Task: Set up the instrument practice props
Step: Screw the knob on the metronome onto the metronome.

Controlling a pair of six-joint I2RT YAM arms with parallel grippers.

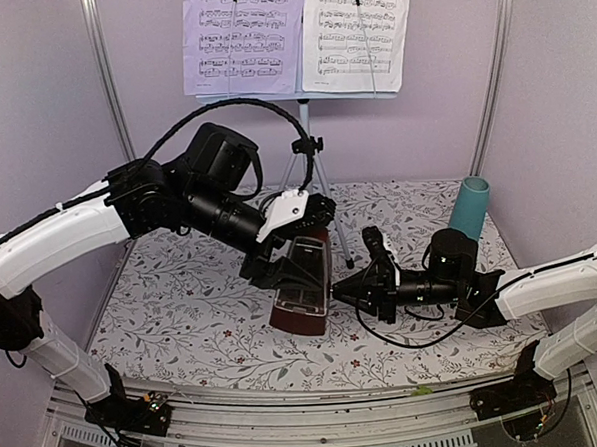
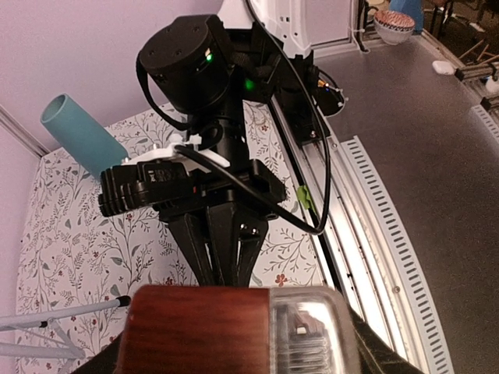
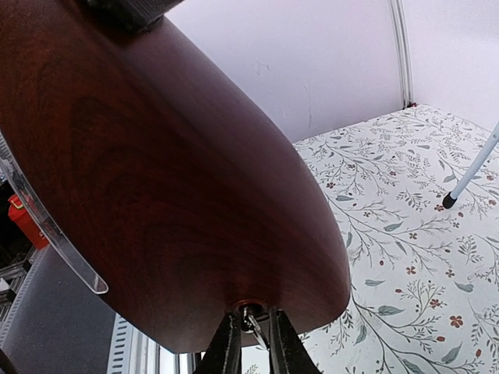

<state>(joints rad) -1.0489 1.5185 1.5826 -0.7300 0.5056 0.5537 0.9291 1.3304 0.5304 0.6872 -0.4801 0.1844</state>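
The music stand [image 1: 304,123] stands at the back edge of the tabletop [image 1: 182,300], near its middle, with its silver legs spread on the flowered cloth. Two sheet-music pages [image 1: 244,41] hang side by side on its shelf. A teal cup [image 1: 470,206] stands upright near the back right corner.

The metronome [image 1: 304,283] is held in the air above the middle of the tabletop, a little toward the near edge, in front of the stand's legs. The left gripper [image 1: 311,231] comes in from the left and is clamped on its upper part, one finger on each side. Its base hangs well above the cloth.

The right gripper [image 1: 342,289] reaches in from the right, level with the metronome's side. In the right wrist view its fingertips [image 3: 226,347] are drawn close together, pinching a small metal key [image 3: 251,319] that sticks out of the dark-red wood.
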